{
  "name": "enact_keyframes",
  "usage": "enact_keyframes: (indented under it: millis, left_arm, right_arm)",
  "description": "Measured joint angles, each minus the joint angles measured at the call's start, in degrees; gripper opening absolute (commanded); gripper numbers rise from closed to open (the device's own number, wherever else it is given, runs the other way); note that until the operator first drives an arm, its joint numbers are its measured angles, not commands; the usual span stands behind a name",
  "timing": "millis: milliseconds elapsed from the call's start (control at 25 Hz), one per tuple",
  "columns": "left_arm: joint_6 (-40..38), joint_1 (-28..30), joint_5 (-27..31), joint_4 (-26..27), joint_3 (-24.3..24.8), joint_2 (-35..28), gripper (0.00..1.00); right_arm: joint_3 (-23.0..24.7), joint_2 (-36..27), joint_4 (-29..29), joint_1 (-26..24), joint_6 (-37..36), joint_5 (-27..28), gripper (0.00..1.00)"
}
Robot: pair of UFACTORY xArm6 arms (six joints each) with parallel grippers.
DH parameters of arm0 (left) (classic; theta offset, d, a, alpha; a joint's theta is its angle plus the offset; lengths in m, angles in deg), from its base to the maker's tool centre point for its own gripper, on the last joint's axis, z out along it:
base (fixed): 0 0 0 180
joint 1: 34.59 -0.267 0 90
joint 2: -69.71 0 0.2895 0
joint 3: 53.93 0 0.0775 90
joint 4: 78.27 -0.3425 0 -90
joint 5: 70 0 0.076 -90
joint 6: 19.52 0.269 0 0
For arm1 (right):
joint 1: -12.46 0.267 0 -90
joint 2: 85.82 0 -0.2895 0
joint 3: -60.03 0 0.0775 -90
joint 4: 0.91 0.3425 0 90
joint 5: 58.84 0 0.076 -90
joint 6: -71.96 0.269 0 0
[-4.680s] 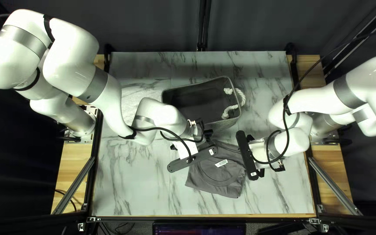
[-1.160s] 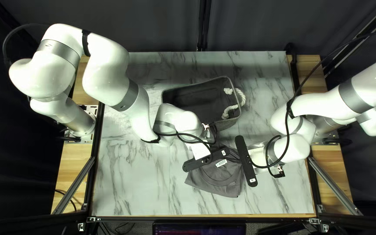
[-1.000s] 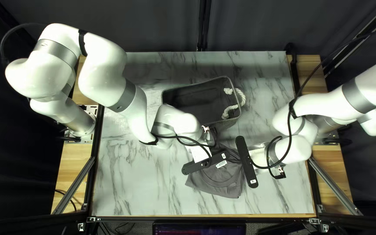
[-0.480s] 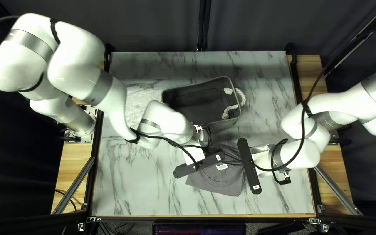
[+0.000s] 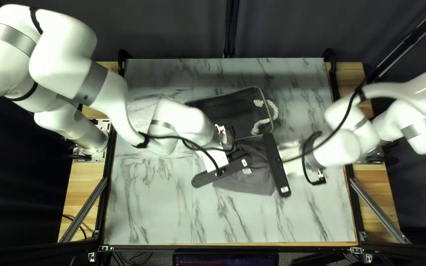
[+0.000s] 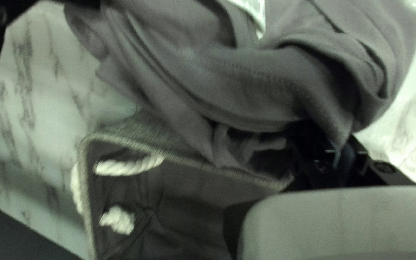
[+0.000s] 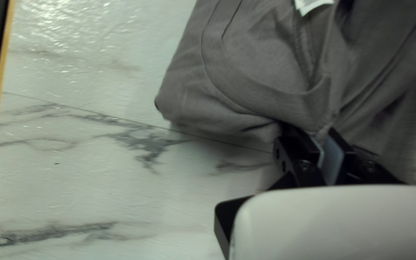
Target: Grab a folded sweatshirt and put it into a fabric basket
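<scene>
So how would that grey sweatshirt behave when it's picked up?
Most likely floppy: the sweatshirt bunches into soft folds where the left gripper and right gripper pinch it. It may sag between those two holds. Loose folds near the basket's rim could snag.
</scene>
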Motion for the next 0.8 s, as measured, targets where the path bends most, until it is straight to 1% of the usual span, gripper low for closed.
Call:
enact_keyframes:
  millis: [200,360,560,800]
  left_arm:
    - [3.7,-2.4,4.1,1.0,1.1,-6.5,0.0]
    - [6.3,-4.2,6.9,1.5,2.4,-11.9,0.0]
    - [10.7,-7.8,9.3,2.6,4.9,-18.3,0.0]
    - [16.6,-12.7,10.3,4.8,8.4,-23.8,0.0]
  right_arm:
    - [-6.9,-0.8,1.1,-3.8,-6.1,7.4,0.05]
    - [-11.3,-0.4,1.2,-6.5,-9.6,11.0,0.07]
    - [-13.1,-0.4,1.6,-10.9,-14.4,11.8,0.06]
    - [-13.6,-0.6,3.0,-16.7,-20.3,10.6,0.07]
